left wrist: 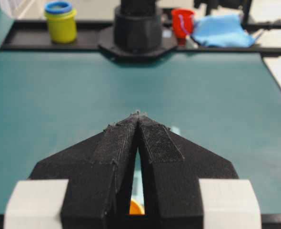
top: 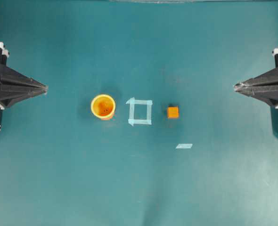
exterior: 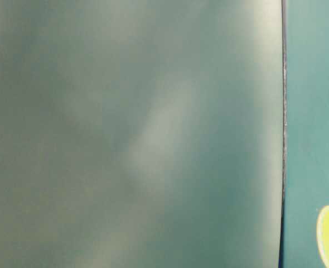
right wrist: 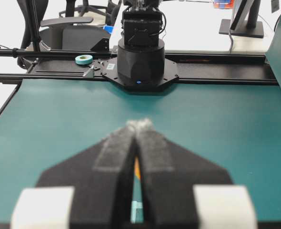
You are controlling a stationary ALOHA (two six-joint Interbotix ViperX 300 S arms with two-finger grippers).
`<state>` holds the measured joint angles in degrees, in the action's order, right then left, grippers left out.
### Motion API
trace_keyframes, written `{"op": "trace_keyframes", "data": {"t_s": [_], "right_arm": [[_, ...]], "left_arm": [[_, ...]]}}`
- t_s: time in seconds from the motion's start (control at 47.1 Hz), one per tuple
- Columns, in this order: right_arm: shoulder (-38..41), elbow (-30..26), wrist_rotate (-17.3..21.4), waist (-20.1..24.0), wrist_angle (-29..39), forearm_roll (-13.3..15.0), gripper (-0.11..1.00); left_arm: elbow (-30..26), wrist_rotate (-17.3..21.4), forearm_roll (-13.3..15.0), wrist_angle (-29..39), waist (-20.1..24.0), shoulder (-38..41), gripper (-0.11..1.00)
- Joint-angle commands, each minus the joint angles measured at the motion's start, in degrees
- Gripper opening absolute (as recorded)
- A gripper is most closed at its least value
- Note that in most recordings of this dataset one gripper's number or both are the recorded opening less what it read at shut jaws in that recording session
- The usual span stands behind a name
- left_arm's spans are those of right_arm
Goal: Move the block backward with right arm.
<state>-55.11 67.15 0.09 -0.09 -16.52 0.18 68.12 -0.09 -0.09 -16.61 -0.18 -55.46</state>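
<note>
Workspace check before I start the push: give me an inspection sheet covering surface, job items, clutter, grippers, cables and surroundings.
Surface: teal mat, bare apart from the items below.
Job's things: orange block sits untouched, just right of the tape square in the overhead view; right gripper is well clear of it.
Clutter: yellow-orange cup upright, left of the square; loose tape strip nearer the bottom edge than the block.
Grippers: left gripper and right gripper both parked at the mat's sides, jaws shut, empty.
Cables: nothing seen on the mat.
Surroundings: yellow jar, red cup, blue cloth behind one arm base; tape roll behind the other.
</note>
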Motion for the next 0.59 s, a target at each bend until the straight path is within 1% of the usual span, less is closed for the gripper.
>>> {"op": "trace_keyframes", "data": {"t_s": [0.0, 0.064, 0.17, 0.255, 0.573], "right_arm": [[0.5, -1.2, 0.4, 0.0, -0.2, -0.1, 0.00], [1.1, -1.8, 0.4, 0.1, 1.4, -0.1, 0.00], [2.4, -3.5, 0.4, 0.0, 5.9, -0.1, 0.00], [3.6, -4.4, 0.4, -0.3, 7.7, -0.1, 0.00], [10.5, -7.8, 0.7, -3.3, 8.4, -0.3, 0.00]], "left_arm": [[-2.2, 0.4, -0.5, 1.9, 0.1, 0.3, 0.00], [-2.5, -0.4, -0.5, 3.4, 0.1, 0.3, 0.01], [-3.2, -0.4, -0.5, 5.1, 0.1, 0.2, 0.01], [-3.3, -0.4, -0.5, 5.6, 0.1, 0.2, 0.01], [-3.3, -0.4, -0.5, 6.1, 0.1, 0.3, 0.01]]}}
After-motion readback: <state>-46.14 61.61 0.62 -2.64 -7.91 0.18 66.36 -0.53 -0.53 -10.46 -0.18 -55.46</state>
